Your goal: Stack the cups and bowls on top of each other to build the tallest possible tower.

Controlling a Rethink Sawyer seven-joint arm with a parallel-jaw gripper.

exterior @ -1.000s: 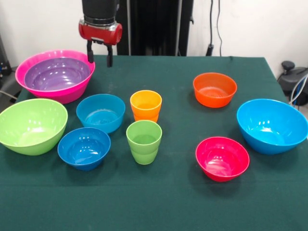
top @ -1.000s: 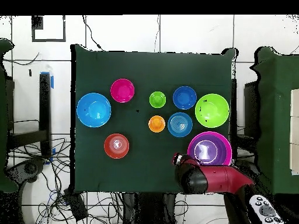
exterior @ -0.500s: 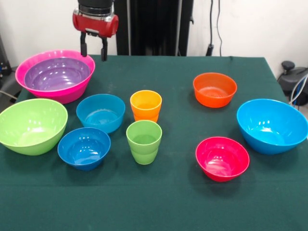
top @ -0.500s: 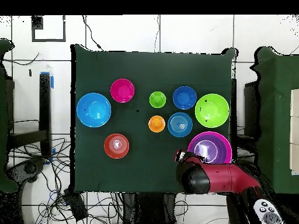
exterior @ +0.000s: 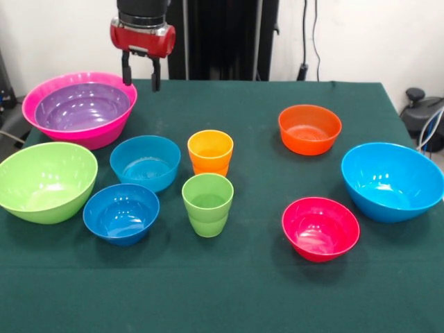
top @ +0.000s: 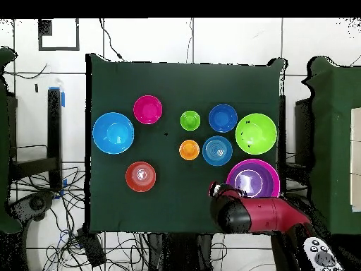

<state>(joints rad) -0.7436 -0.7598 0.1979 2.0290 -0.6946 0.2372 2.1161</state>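
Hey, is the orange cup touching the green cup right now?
Apart. The overhead view shows a strip of dark tablecloth between the orange cup and the green cup.

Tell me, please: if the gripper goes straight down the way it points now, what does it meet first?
Probably the green tablecloth just beside the pink bowl's rim. The gripper, jaws open, hangs close to that rim, so depth leaves some doubt.

Red wrist, black-fingered gripper
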